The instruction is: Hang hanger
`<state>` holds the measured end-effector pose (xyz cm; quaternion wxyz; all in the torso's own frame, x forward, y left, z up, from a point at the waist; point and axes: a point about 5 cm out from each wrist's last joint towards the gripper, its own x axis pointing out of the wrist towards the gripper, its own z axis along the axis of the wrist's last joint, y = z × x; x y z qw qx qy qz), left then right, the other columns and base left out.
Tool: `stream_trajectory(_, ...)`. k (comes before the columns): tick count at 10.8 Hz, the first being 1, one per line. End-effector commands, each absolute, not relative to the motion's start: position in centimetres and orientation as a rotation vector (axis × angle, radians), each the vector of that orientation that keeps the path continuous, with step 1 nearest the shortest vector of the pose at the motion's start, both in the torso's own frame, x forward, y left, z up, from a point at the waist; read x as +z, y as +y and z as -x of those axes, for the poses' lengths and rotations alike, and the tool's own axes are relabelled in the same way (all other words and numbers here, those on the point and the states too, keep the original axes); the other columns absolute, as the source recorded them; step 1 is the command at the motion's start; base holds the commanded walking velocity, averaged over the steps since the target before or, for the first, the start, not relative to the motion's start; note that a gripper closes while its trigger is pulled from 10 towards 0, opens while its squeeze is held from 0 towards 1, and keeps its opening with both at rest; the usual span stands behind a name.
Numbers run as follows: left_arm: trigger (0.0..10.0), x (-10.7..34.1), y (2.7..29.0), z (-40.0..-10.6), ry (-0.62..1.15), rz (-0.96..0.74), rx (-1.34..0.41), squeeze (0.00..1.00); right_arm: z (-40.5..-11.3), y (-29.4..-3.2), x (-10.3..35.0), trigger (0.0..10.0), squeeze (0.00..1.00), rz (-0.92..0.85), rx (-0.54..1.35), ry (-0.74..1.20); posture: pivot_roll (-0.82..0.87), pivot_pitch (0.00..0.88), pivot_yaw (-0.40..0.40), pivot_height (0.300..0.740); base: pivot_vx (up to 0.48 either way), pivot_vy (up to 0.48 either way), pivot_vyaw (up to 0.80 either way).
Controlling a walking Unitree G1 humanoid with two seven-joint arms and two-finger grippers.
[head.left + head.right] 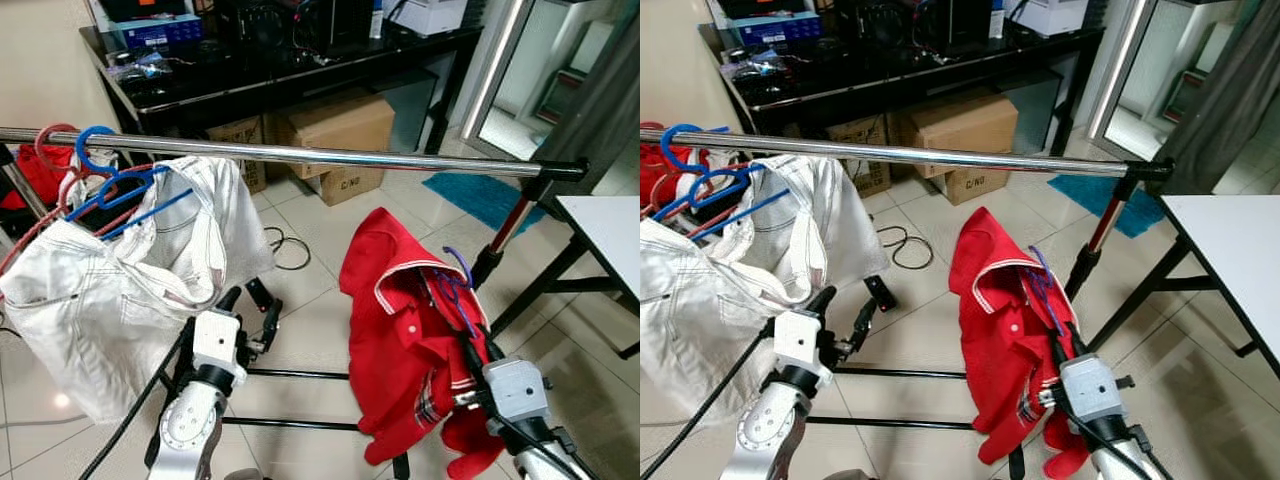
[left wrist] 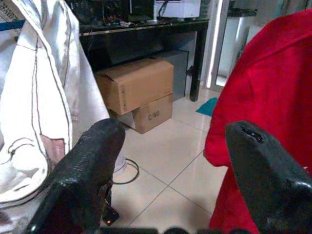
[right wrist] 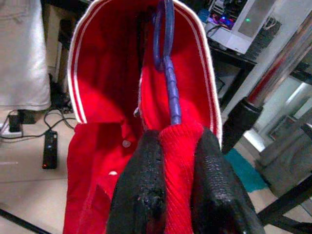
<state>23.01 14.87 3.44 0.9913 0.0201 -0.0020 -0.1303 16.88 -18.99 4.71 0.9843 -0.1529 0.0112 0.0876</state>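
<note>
A red polo shirt (image 1: 405, 330) on a purple hanger (image 1: 458, 267) is held up below the chrome rail (image 1: 300, 154), its hook under the bar and apart from it. My right gripper (image 3: 175, 183) is shut on the shirt's shoulder and the hanger inside it, with the purple hook (image 3: 165, 36) rising above the fingers. My left gripper (image 1: 252, 305) stands open low in front of the rail, between a hanging white garment (image 1: 110, 290) and the red shirt, holding nothing. The white garment hangs on a blue hanger (image 1: 110, 185) at the rail's left end.
The rack's right post (image 1: 510, 230) slopes down to floor bars (image 1: 300, 375). Cardboard boxes (image 1: 335, 140) sit under a black desk (image 1: 250, 75) behind the rail. A white table (image 1: 610, 235) stands at the right. A cable (image 1: 285, 250) lies on the tiles.
</note>
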Motion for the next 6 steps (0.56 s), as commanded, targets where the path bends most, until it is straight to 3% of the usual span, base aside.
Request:
stream_trajectory(1, 10.0, 3.53, 14.70, -23.16, -0.011, -0.045, -0.257, 0.00, -17.46, -18.78, 6.00, 10.0, 0.00, 0.282, 0.169, -0.043, 0.02, 0.018, -0.001, 0.740, 0.000, 0.000, -0.80)
stream_trajectory(5, 10.0, 3.65, 14.60, -23.48, -0.013, -0.076, -0.262, 0.00, -17.74, -18.70, 5.96, 10.0, 0.00, 0.290, 0.172, -0.045, 0.02, 0.014, -0.002, 0.740, 0.000, 0.000, -0.80)
stream_trajectory(6, 10.0, 3.61, 14.45, -23.53, -0.012, -0.083, -0.261, 0.00, -17.86, -18.72, 5.80, 10.0, 0.00, 0.292, 0.179, -0.044, 0.03, 0.011, -0.001, 0.740, 0.000, -0.480, -0.80)
